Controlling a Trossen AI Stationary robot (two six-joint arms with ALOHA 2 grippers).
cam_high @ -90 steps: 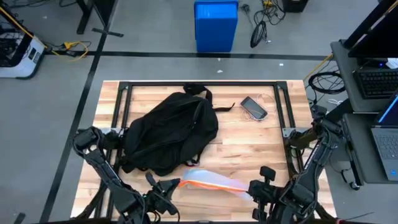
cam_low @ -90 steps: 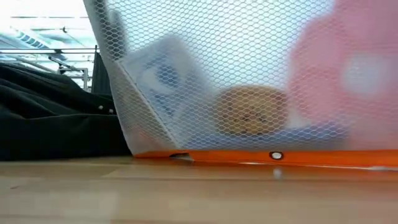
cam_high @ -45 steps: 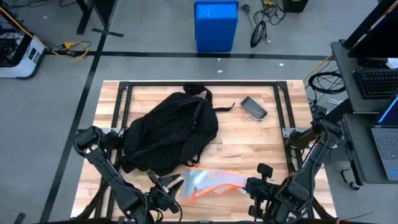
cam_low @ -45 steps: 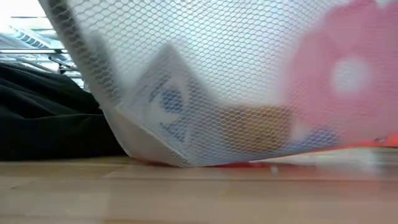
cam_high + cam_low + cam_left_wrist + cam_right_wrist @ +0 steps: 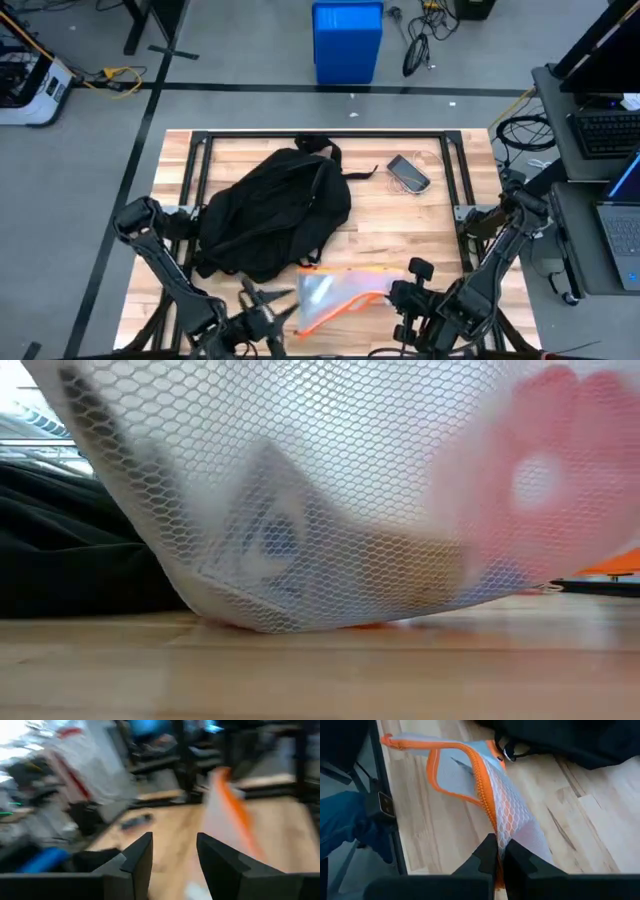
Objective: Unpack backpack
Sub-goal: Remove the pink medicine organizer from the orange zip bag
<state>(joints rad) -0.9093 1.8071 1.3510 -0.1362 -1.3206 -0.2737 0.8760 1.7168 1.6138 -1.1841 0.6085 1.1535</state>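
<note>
Right gripper (image 5: pixel 500 854) clamped on mesh pouch (image 5: pixel 340 296) at its orange zipper edge, pouch stretching away from the fingers toward the backpack (image 5: pixel 272 212). Left gripper (image 5: pixel 268 305) spread, holding nothing, just beside pouch's far end. Backpack lies beyond both, on table (image 5: pixel 400 225).

Backpack (image 5: pixel 275 212): black. Mesh pouch (image 5: pixel 335 297): white honeycomb netting, orange zipper trim. Counter (image 5: pixel 420 225): pale wood planks. Bin (image 5: pixel 347 41): blue.
</note>
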